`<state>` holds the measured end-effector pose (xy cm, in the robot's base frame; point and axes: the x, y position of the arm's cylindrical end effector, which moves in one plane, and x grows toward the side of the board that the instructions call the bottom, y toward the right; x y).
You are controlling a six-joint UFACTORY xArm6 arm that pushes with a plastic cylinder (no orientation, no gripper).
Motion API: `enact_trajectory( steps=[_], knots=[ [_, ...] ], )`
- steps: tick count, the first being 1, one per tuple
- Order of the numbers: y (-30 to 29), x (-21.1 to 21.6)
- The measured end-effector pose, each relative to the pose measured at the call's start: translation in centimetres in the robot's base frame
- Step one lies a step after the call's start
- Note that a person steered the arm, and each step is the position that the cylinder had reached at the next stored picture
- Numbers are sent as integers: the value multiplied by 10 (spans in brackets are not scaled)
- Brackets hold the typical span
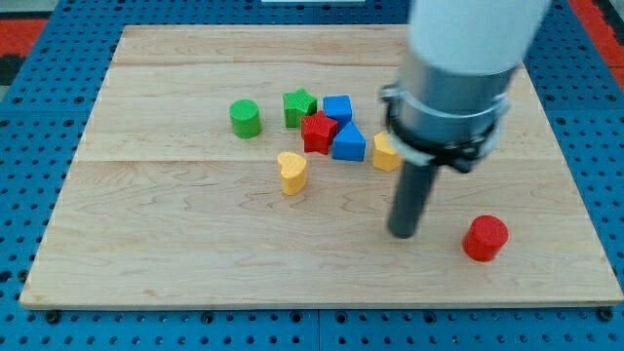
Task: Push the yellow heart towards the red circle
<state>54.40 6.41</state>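
The yellow heart [292, 172] lies near the middle of the wooden board [175, 253]. The red circle [485, 238] lies at the view's lower right. My tip [403, 234] is moving over the board between them, well to the right of and below the heart and a short way left of the red circle, touching neither.
A green circle [245, 118], a green star [299, 106], a red star [319, 132], a blue cube [337, 108] and a blue triangle-like block [348, 142] cluster above the heart. A second yellow block [384, 153] is partly hidden behind the arm [458, 68].
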Motion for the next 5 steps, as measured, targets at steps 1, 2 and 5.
enact_trajectory(
  steps=[1, 2, 5],
  knots=[
    [-78, -4],
    [-125, -36],
    [-26, -58]
  ],
)
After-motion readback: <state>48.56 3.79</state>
